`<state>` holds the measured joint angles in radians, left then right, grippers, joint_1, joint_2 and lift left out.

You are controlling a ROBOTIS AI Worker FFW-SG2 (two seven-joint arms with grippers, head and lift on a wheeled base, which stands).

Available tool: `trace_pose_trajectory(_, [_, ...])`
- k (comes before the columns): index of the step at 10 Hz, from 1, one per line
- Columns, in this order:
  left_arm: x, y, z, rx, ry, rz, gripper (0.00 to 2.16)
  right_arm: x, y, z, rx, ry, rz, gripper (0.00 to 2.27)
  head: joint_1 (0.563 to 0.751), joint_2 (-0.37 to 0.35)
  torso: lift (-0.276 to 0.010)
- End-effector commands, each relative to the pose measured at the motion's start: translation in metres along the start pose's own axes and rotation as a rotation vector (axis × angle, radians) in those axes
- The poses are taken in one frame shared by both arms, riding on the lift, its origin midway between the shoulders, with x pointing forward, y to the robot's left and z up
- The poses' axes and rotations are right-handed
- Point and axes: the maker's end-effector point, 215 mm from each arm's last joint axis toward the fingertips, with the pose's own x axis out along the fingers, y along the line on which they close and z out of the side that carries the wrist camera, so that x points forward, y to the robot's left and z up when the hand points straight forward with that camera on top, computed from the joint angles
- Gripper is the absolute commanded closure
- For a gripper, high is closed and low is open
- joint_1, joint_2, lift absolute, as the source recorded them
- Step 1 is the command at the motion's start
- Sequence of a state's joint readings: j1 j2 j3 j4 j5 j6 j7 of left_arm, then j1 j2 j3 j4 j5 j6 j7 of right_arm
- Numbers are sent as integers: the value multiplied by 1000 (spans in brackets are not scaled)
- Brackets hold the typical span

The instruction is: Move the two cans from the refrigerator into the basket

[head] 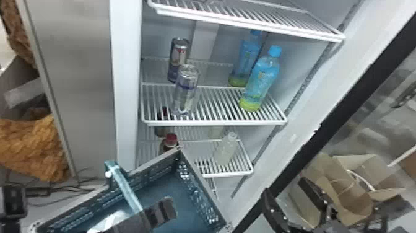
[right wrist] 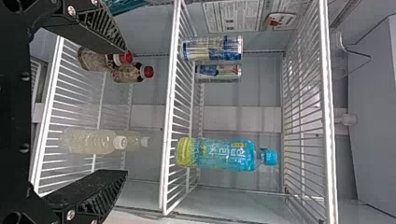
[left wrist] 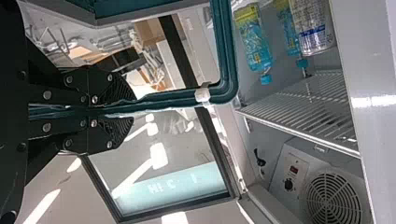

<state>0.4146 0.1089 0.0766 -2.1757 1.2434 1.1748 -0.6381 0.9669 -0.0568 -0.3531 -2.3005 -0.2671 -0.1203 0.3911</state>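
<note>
On the refrigerator's middle shelf, at its left side, a silver can [head: 185, 90] stands upright in front of a second can [head: 179, 59]. Both the front can [right wrist: 212, 48] and the rear can [right wrist: 218, 72] are beyond the fingertips in the right wrist view. Below the shelf front is the blue-green basket [head: 198, 193], tilted, its floor partly hidden by my left arm. My left gripper [head: 161, 213] is at its handle; in the left wrist view my left gripper [left wrist: 128, 110] is shut on the handle [left wrist: 224, 56]. My right gripper [head: 292, 198], also my right gripper [right wrist: 125, 110], stands open, holding nothing, right of the basket.
Blue bottles [head: 261, 79] share the middle shelf [head: 216, 123] on the right. Red-capped dark bottles [right wrist: 133, 73] and pale bottles [head: 226, 148] stand one shelf lower. The open glass door's black frame [head: 309, 139] and a cardboard box [head: 349, 192] are at the right.
</note>
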Motion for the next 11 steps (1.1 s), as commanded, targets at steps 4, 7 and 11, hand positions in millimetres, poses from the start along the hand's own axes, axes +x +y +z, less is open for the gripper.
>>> trace_pose_trajectory(4, [-2, 1, 1, -2, -7, 3, 1202, 2, -1, 0, 5, -5, -3, 119, 695, -350, -35])
trace_pose_trajectory(7, [-4, 2, 0, -6, -13, 8, 1202, 9, -4, 1, -3, -17, -5, 119, 695, -350, -35])
trace_pose_trajectory(11, [-4, 2, 1, -8, -15, 6, 1202, 33, 10, 18, 8, -45, 34, 113, 695, -350, -35])
